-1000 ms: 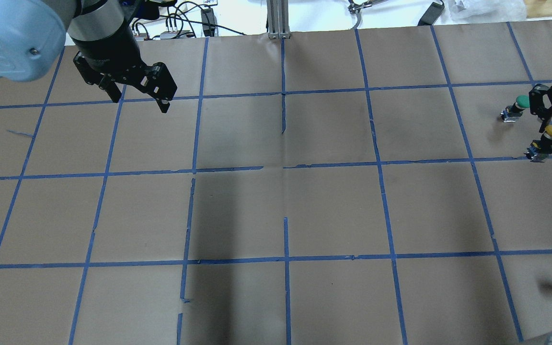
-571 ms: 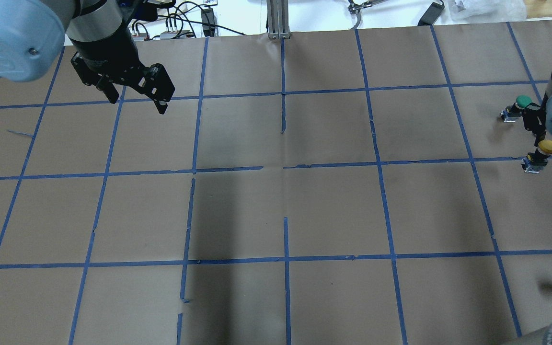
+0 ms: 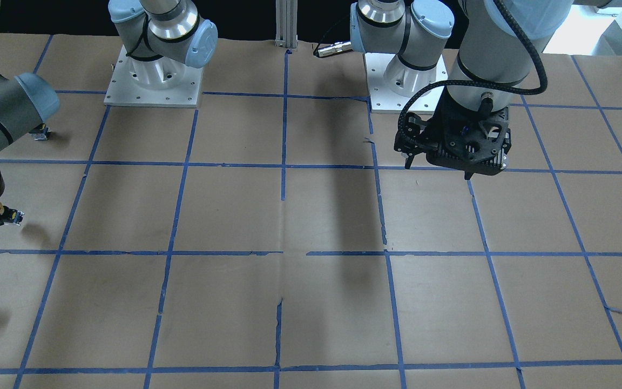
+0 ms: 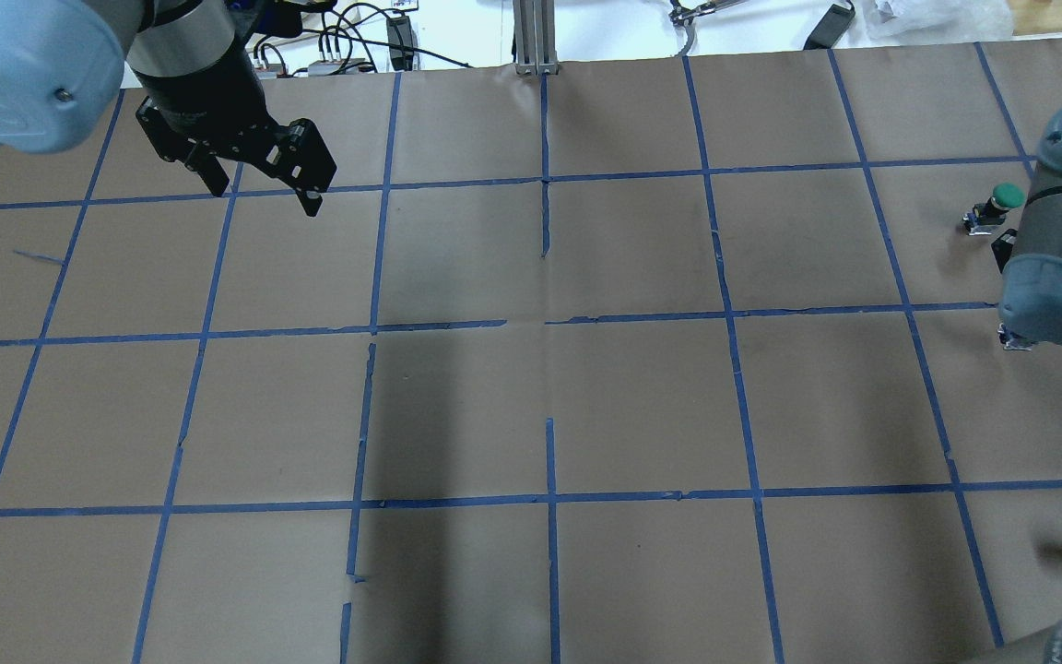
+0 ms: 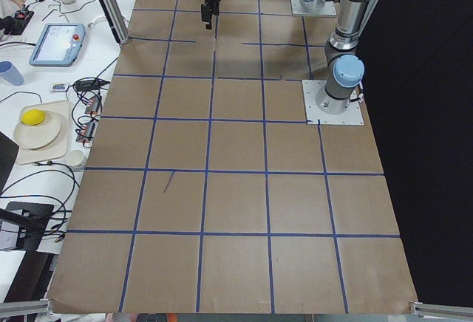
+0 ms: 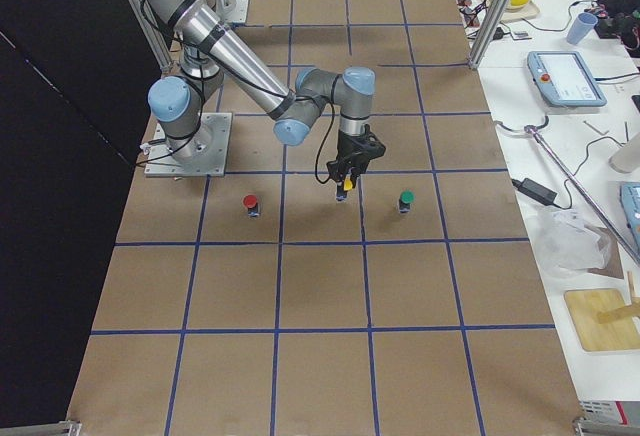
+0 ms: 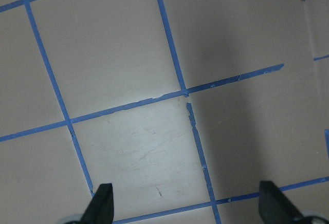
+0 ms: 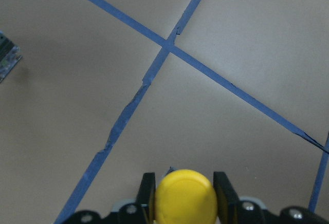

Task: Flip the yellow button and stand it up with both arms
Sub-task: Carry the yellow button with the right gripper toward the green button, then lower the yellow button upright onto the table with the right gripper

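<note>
My right gripper [image 8: 185, 196] is shut on the yellow button [image 8: 185, 198], whose round yellow cap sits between the two black fingers [image 8: 147, 193]. In the exterior right view the right gripper [image 6: 345, 181] holds the button [image 6: 347, 188] slightly above the paper. In the front-facing view the button's base [image 3: 11, 216] sticks out beside the gripper. In the overhead view the right arm's elbow [image 4: 1052, 295] hides the gripper; only the base [image 4: 1015, 341] shows. My left gripper [image 4: 265, 194] is open and empty, hovering at the far left; it also shows in the left wrist view [image 7: 187, 206] over bare paper.
A green-capped button [image 4: 1001, 198] stands just beyond the right arm, also in the exterior right view [image 6: 406, 199]. A red-capped button [image 6: 251, 203] stands nearer the robot's base. The table is brown paper [image 4: 540, 406] with blue tape lines. Operators' gear lies on the white bench [image 6: 565, 76].
The right arm has swung its elbow over the gripper, hiding it from above, and carried the yellow button towards the robot. The left gripper has barely moved.
</note>
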Robot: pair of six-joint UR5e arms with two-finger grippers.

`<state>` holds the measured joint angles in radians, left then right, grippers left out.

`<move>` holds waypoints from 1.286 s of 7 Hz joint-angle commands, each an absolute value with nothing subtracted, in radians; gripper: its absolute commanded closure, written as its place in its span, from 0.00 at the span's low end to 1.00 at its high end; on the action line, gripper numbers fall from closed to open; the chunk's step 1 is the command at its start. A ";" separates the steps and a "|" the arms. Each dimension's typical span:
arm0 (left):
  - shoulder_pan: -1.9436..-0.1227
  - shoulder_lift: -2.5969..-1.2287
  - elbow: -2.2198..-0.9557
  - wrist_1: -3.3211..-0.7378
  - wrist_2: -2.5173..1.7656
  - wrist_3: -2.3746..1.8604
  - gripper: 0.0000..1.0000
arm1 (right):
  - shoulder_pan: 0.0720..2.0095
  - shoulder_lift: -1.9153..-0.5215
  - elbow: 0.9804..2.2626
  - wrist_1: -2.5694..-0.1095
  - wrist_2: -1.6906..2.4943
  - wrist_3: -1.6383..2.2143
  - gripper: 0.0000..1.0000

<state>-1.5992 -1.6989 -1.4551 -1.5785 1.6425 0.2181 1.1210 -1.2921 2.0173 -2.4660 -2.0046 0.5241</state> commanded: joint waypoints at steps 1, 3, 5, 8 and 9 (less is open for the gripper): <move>-1.597 -1.698 -1.453 -1.578 1.641 0.218 0.00 | 1.120 -1.289 2.023 -2.494 -2.006 0.514 0.89; -1.597 -1.704 -1.453 -1.577 1.640 0.218 0.00 | 1.118 -1.284 2.023 -2.494 -2.006 0.518 0.83; -1.595 -1.701 -1.453 -1.577 1.640 0.218 0.00 | 1.086 -1.269 2.023 -2.490 -2.006 0.518 0.79; -1.595 -1.701 -1.453 -1.577 1.638 0.218 0.00 | 1.085 -1.270 2.028 -2.487 -2.000 0.520 0.32; -1.595 -1.701 -1.451 -1.577 1.638 0.218 0.00 | 1.083 -1.270 2.036 -2.484 -2.002 0.520 0.20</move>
